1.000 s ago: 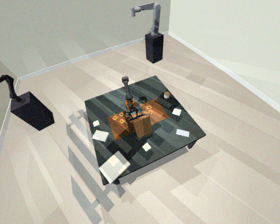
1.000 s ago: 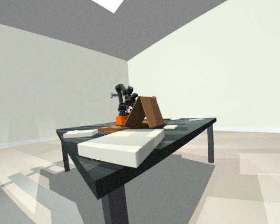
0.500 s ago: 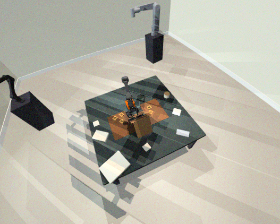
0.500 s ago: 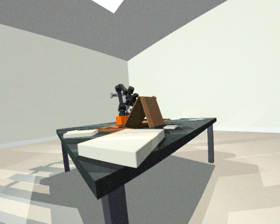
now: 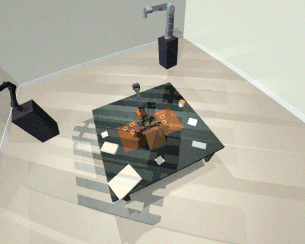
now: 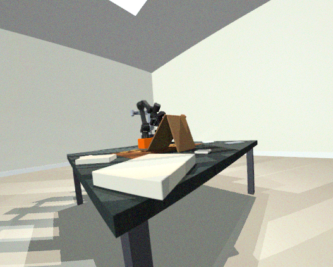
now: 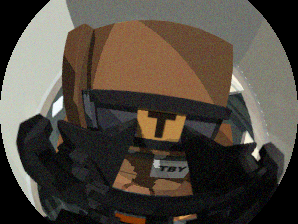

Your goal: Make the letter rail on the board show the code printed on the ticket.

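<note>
Bare room with robot arms, most like a robotics lab

Plain pale walls meet over a light floor with a white baseboard (image 5: 102, 59). A dark table (image 5: 189, 156) (image 6: 191, 181) carries a small robot arm (image 5: 138, 96) (image 6: 143, 115). Nearby, a grey arm (image 5: 169, 24) and a black arm (image 5: 13, 93) each stand on a dark pedestal. A bright opening (image 6: 130, 4) shows in the grey ceiling.

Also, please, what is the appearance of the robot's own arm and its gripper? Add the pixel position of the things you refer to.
The arm (image 5: 139, 101) (image 6: 143, 115) is black or dark grey, with rounded joints and slim links. The gripper (image 7: 160, 125) is black too, with angular, faceted fingers. I see no clear markings.
</note>
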Controlling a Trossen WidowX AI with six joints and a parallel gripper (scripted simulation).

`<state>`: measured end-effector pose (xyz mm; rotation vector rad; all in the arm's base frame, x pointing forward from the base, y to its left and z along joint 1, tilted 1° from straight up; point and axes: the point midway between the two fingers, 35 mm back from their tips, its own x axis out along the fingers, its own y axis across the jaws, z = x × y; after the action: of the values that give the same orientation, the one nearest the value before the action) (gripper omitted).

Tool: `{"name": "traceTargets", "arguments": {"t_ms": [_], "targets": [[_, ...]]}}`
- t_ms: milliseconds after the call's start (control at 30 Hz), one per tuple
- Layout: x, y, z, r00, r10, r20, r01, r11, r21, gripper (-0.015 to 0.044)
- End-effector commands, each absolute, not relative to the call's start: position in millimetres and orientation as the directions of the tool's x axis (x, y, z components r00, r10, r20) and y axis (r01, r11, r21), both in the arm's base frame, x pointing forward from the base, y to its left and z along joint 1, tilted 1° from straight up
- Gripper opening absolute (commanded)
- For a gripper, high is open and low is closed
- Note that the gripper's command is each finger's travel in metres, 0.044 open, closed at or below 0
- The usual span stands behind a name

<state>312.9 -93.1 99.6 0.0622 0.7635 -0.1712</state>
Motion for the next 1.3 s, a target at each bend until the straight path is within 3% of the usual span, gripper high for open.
{"name": "traceTargets", "arguments": {"t_ms": [0,1267], "targets": [[313.2,-91.6,100.0,0.710,-0.135,-0.691,0.182,0.983,-0.006,0.0000],[316.9,-71.8,99.8,0.710,-0.134,-0.691,0.182,0.983,-0.004,0.0000]]}}
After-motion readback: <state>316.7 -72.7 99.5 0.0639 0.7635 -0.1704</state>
